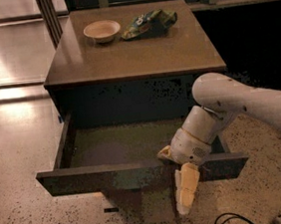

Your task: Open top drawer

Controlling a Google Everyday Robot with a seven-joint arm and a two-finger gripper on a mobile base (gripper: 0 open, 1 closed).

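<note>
The top drawer (112, 177) stands pulled out from the dark cabinet, its long front panel toward me and its shallow olive-brown inside (119, 144) showing, with nothing in it that I can see. My gripper (180, 182) hangs over the drawer's front edge right of the middle. One cream finger (186, 188) reaches down the outside of the front panel, and another cream part sits at the top edge on the inside. The white arm (239, 101) comes in from the right.
The cabinet's top (133, 39) bears a small pale bowl (102, 30) and a crumpled green bag (148, 23) at the back. A speckled floor (31, 215) lies around the cabinet. A dark cable (232, 220) lies on the floor at the lower right.
</note>
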